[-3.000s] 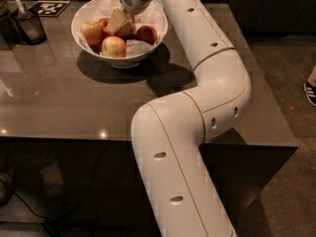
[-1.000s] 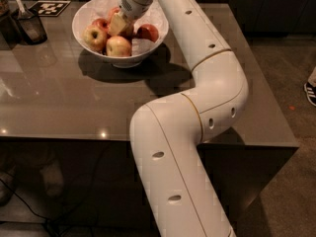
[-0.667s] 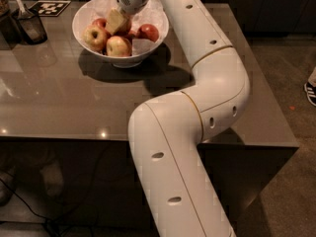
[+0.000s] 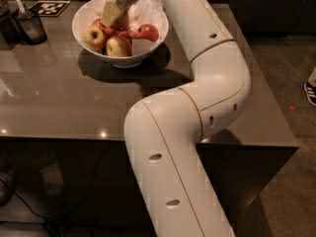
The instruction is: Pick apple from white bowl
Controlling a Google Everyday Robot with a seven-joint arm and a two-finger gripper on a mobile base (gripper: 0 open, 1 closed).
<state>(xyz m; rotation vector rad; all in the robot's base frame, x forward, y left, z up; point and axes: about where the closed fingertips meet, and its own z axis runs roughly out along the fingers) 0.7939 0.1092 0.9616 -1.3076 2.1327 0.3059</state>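
The white bowl (image 4: 129, 57) stands at the back of the grey table, lined with crumpled white paper (image 4: 148, 9) and holding several red-yellow apples (image 4: 118, 46). My gripper (image 4: 114, 15) reaches down over the bowl's back left part from the top edge of the view. Its beige finger (image 4: 110, 13) presses against a reddish apple (image 4: 122, 20), which sits higher than the others, just above them. The gripper looks shut on that apple. The far finger is hidden behind it. My white arm (image 4: 207, 73) bends across the table's right side.
A small dark container with a utensil (image 4: 28, 27) stands at the back left, next to a black-and-white marker tag (image 4: 49, 7). The table (image 4: 59, 102) has its front edge near the view's middle and its right edge by the floor. A shoe (image 4: 310, 89) shows far right.
The gripper has risen a little and shifted left over the bowl, with one apple coming up against its finger. The other apples have shifted a little and the bowl stays nearly put.
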